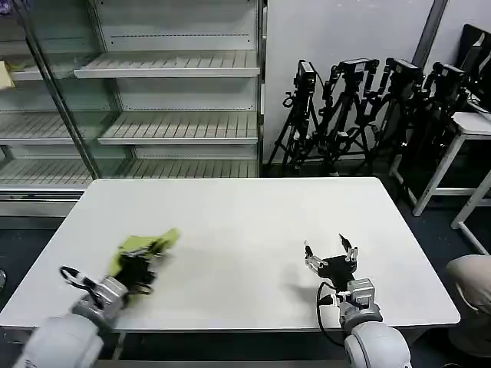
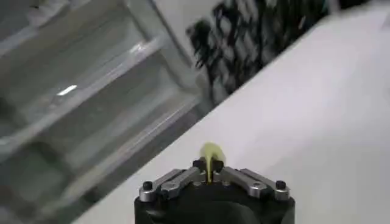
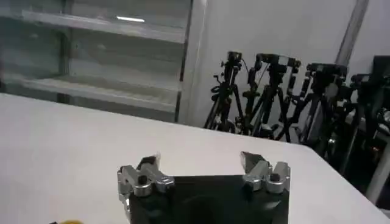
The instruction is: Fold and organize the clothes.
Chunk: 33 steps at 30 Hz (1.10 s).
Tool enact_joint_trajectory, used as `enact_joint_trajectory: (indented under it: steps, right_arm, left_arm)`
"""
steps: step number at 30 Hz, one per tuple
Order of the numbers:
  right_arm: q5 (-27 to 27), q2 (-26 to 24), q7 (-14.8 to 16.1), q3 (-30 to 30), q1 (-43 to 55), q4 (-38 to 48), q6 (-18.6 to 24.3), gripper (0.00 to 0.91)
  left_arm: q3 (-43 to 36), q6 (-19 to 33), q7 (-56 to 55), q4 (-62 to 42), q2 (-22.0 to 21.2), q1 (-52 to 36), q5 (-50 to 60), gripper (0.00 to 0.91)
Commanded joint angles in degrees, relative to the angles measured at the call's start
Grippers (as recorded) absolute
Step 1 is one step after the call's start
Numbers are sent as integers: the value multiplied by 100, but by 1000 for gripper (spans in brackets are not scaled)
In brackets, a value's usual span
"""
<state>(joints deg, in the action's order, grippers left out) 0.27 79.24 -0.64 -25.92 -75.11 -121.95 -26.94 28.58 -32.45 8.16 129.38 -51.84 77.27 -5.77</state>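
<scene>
A single lime-green shirt [image 1: 142,247] is seen bunched into a small crumpled wad near the left front part of the white table [image 1: 238,230], with one pale flap pointing away from the robot. No collar or sleeve can be made out in the bundle. The wad is gripped by the left gripper [image 1: 136,270], whose fingers are drawn together on the fabric; in the left wrist view a small tuft of the yellow-green cloth [image 2: 211,159] is seen pinched between the closed black fingertips, above the table surface. One right gripper [image 1: 331,255] is held well above the right front part of the table, well apart from the shirt, with its two fingers spread wide and nothing between them; the same wide gap is seen in the right wrist view [image 3: 204,164]. Beyond the far edge of the table, a metal shelving unit [image 1: 173,92] with several bare shelves is seen at the left, and a row of black tripods [image 1: 360,115] is lined up against the wall at the right. A white side table [image 1: 468,146] is placed at the far right.
</scene>
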Motion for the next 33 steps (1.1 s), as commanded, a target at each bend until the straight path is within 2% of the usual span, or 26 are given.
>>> enact_joint_trajectory:
  steps: [1, 5, 9, 13, 17, 18, 19, 26, 29, 33]
  right_arm:
    - [-72, -90, 6, -67, -71, -120, -70, 907]
    - [-60, -189, 65, -228, -147, -348, -132, 907]
    - [-155, -309, 61, -360, -109, -477, -259, 907]
    - [-164, -356, -150, -347, -11, -450, -27, 907]
    - [-187, -309, -505, -261, 40, -492, -324, 907]
    - [-184, -305, -548, -243, 53, -481, -349, 907]
    - [-186, -303, -550, -242, 54, -472, -340, 907]
    - [-187, -311, -640, -201, 229, -448, -508, 907]
    - [-395, -275, -582, -156, 313, -293, -417, 907]
    - [-382, -215, -538, -141, 443, -95, -227, 907]
  left_arm:
    - [-2026, -65, -1215, 85, -1656, -969, -2057, 10]
    - [-2066, -62, -1504, -685, -1920, -1467, -2191, 10]
    - [-2156, -61, -1483, -877, -1998, -1661, -2214, 10]
    - [-2295, -60, -1362, -952, -2125, -1687, -2029, 10]
    - [-2470, -36, -1164, -1047, -2213, -1663, -1648, 40]
    - [-2507, -37, -1154, -1061, -2241, -1658, -1546, 584]
    - [-2540, -26, -1150, -1070, -2276, -1657, -1509, 907]
    - [-2457, 503, -864, -759, -2266, -1600, -1452, 907]
    - [-2281, 715, -675, -476, -2106, -1361, -1327, 907]
    - [-1959, 815, -659, -258, -2092, -1220, -1322, 907]
